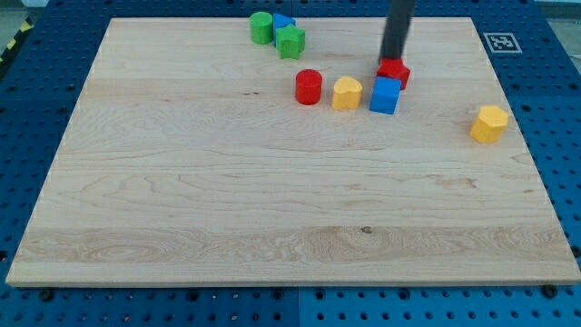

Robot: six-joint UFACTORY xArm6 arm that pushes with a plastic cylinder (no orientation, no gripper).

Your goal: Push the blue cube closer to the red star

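The blue cube (pixel 385 95) sits on the wooden board right of centre near the view's top. The red star (pixel 396 72) lies just above and slightly right of it, touching or nearly touching the cube. My dark rod comes down from the view's top, and my tip (pixel 391 60) stands at the red star's top edge, on the far side of the star from the blue cube.
A yellow block (pixel 346 93) and a red cylinder (pixel 309 86) lie left of the blue cube. A green cylinder (pixel 261 27), a small blue block (pixel 283 23) and a green block (pixel 290 42) cluster near the board's top edge. Another yellow block (pixel 489 123) sits at the right.
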